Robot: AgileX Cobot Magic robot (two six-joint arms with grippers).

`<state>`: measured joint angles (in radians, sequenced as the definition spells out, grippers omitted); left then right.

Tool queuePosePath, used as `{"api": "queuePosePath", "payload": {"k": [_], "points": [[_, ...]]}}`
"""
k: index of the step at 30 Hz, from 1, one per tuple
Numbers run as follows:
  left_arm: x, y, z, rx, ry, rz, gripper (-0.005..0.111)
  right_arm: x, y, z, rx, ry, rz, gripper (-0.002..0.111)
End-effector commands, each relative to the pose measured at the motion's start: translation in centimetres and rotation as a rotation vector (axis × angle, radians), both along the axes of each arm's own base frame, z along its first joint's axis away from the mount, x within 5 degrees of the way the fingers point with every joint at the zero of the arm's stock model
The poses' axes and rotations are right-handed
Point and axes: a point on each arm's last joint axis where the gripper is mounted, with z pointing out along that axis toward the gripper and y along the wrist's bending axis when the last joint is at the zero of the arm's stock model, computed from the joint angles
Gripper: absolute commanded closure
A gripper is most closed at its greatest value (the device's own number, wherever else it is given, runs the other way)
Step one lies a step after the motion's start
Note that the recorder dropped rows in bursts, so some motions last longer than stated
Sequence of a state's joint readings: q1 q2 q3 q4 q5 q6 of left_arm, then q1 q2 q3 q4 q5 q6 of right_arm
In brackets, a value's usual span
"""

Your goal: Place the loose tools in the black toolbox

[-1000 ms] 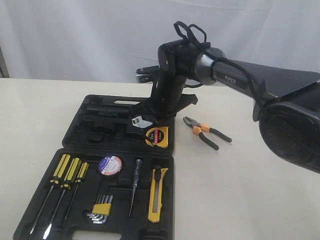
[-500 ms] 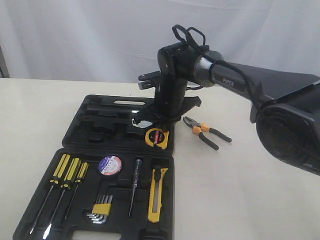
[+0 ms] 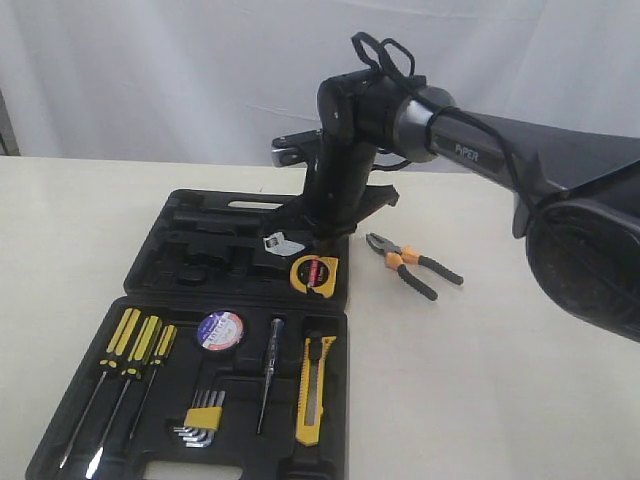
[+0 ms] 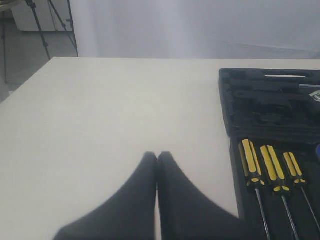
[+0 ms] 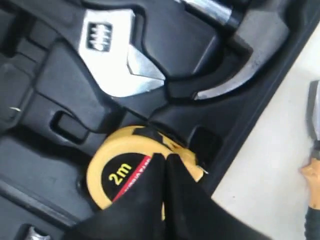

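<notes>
Right wrist view looks down on the yellow tape measure [image 5: 117, 180], which sits in a pocket of the black toolbox [image 3: 190, 215], close to the box's edge. The right gripper [image 5: 164, 157] has its two fingers pressed tight together with nothing between them. The tips hang just over the tape measure; I cannot tell if they touch it. If they push down or sideways now, the tape measure could tip up or pop out of its pocket. The pliers [image 3: 410, 262] lie on the table [image 3: 480, 380], just beside the box, so they are not put away yet. Fingers squeezed together cannot pick them up, and a low swing across could bump the box wall or knock the pliers farther off. Their handles are spread apart, so I think they could twist or slip in a grab. The left gripper [image 4: 157, 157] is pressed together too, with nothing in it, over bare table beside the box.
</notes>
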<state>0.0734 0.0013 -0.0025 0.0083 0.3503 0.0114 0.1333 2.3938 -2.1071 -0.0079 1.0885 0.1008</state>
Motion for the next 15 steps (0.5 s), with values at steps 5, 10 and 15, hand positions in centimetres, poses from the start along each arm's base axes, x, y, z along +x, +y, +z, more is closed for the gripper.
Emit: {"api": "queuePosePath", "payload": {"k": [5, 10, 15], "points": [[0.0, -0.1, 0.0, -0.012, -0.008, -0.004, 0.107, 0.2, 0.5, -4.5, 0.055, 0.092, 0.015, 0.109], [0.0, -0.1, 0.0, -0.012, -0.008, -0.004, 0.107, 0.1, 0.8, -6.1, 0.085, 0.135, 0.015, 0.109], [0.0, -0.1, 0.0, -0.012, -0.008, -0.004, 0.107, -0.1, 0.8, -5.7, 0.086, 0.142, 0.016, 0.109]]}}
